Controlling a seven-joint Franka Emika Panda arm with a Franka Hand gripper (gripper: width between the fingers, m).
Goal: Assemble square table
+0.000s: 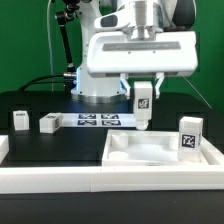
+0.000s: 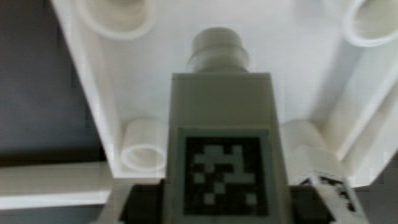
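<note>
Exterior view first: my pincer (image 1: 143, 94) is clamped on the held leg (image 1: 143, 112), upright at frame centre, just over the upper edge of the square slab (image 1: 150, 160). The slab lies lower right on the black table (image 1: 60, 145). A standing leg (image 1: 190, 135) sits at the slab's right edge, in its corner socket. A far-left leg (image 1: 20, 121) and a second loose leg (image 1: 48, 123) rest at centre left, beside the marker board (image 1: 95, 120).

Wrist view: the held leg's round tip (image 2: 217, 45) points at the slab, with a round socket (image 2: 143, 152) just beside the leg.

I judge this early: one leg already stands in its corner socket, and three seem left to do.
</note>
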